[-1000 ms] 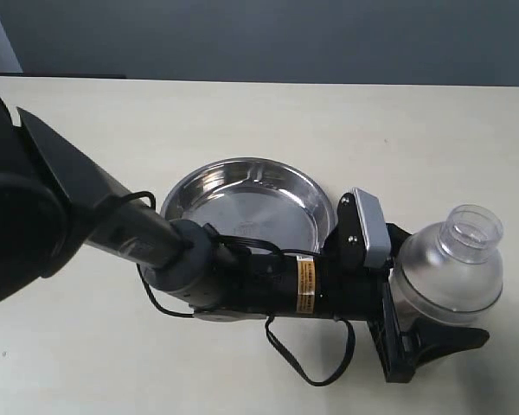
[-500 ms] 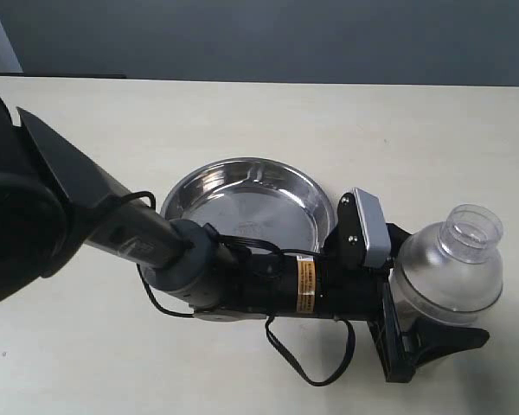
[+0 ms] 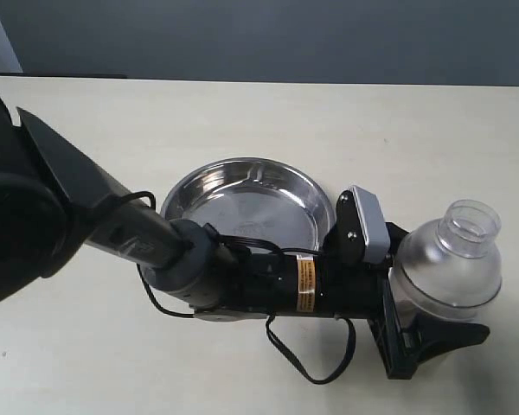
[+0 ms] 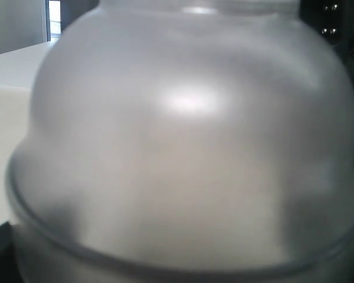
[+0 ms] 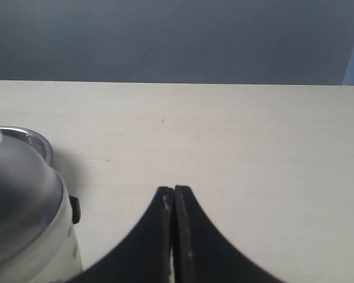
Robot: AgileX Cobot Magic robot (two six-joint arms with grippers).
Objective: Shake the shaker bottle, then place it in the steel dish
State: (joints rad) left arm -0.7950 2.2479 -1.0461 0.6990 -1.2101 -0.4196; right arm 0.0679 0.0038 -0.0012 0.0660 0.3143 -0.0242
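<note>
— Where was the shaker bottle (image 3: 445, 268)?

— On the right side of the table (image 3: 242, 112), clamped in the left gripper (image 3: 439, 322). The left arm (image 3: 242, 281) reached across from the left, passing over the near edge of the steel dish (image 3: 251, 203). One black finger (image 3: 454, 335) lay against the near side of the bottle's body; the other was hidden behind it.

— Was it in the dish?

— No. It was just to the right of the dish and outside the rim. Its clear cap (image 3: 471, 226) pointed up and leaned a little to the right. I could not tell whether its base touched the table.

— What did the left wrist camera show?

— Almost nothing but the frosted dome of the bottle, blurred and very close.

— And the right gripper (image 5: 174, 236)?

— Its two black fingers (image 5: 187, 236) were pressed together with nothing between them, over bare table. From that wrist camera the bottle stood off to one side, with a piece of the dish's rim showing beyond it. That gripper did not appear in the exterior view.
</note>
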